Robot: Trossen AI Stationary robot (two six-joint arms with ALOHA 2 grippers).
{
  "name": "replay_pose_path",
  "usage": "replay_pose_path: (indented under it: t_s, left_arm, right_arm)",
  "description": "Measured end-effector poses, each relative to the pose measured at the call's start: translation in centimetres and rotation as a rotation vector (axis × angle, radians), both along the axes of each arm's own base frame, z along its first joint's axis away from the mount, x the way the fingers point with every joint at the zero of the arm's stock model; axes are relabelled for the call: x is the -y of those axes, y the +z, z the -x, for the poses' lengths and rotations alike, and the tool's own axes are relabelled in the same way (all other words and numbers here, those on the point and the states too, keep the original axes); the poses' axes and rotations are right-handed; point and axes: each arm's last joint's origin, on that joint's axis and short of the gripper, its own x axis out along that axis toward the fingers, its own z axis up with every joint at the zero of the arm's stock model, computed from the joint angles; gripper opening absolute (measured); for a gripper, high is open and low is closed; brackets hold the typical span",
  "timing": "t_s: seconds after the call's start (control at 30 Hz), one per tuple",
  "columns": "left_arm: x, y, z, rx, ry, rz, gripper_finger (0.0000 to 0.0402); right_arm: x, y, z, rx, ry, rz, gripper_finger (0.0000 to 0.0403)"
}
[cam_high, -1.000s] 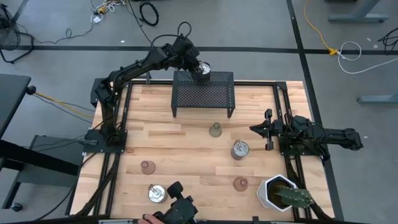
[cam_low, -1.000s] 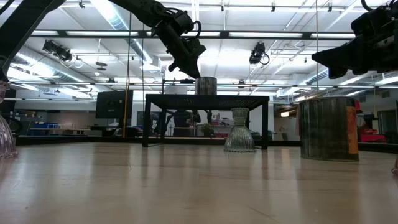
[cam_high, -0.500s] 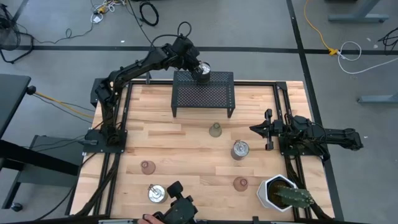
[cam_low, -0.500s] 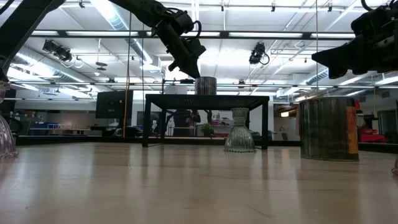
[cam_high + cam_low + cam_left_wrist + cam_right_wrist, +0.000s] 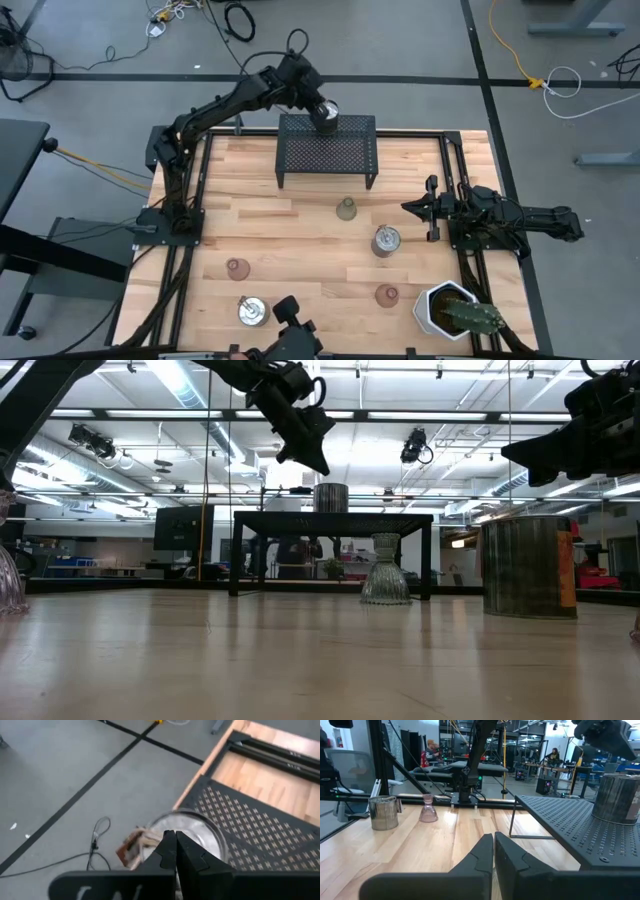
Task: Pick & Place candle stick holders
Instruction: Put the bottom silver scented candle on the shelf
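Silvery metallic holder (image 5: 325,113) is sitting on the black mesh rack (image 5: 327,149) at its far edge; my left gripper (image 5: 311,95), fingers pressed together and empty, is hovering just above it, judging placement done, next holder calls for reaching.

The black mesh rack (image 5: 327,148) is punched with a regular grid of small holes, and the silvery metallic holder (image 5: 326,117) on it looks mirror-bright. The table (image 5: 260,240) is pale wood in light and honey-toned strips. 2 pink glass cups (image 5: 237,268) (image 5: 387,295) sit there, and an olive-green cup (image 5: 346,209). The cactus (image 5: 470,317) is green in a white pot (image 5: 435,305), possibly hexagonal.
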Motion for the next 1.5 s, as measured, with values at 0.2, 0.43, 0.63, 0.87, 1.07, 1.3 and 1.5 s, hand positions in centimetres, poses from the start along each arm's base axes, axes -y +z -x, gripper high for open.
replay_pose_path:
  t_s: [0.2,0.43,0.63,0.87,1.07,1.3,1.5]
  left_arm:
    - [1.3,0.3,-0.3,-0.044,-0.048,0.007,0.0]
    - [3.0,0.7,-0.6,-0.078,-0.107,0.0,0.0]
    - [3.8,0.3,-0.7,-0.126,-0.126,0.031,0.0]
    - [4.5,0.3,-0.5,-0.166,-0.156,0.039,0.0]
    - [5.4,-0.7,-0.4,-0.184,-0.196,0.092,0.0]
    - [7.7,-1.0,1.0,-0.16,-0.228,0.07,0.0]
    - [9.7,-1.9,3.1,-0.145,-0.256,0.052,0.0]
  right_arm:
    - [0.0,0.0,0.0,0.0,0.0,0.0,0.002]
    - [0.0,0.0,0.0,0.0,0.0,0.0,0.002]
    - [0.0,0.0,0.0,0.0,0.0,0.0,0.002]
    - [0.0,0.0,0.0,0.001,0.0,0.0,0.002]
    - [0.0,0.0,0.0,0.0,0.0,0.0,0.002]
    - [0.0,0.0,0.0,0.0,0.0,0.0,0.002]
    - [0.0,0.0,0.0,0.0,0.0,0.0,0.002]
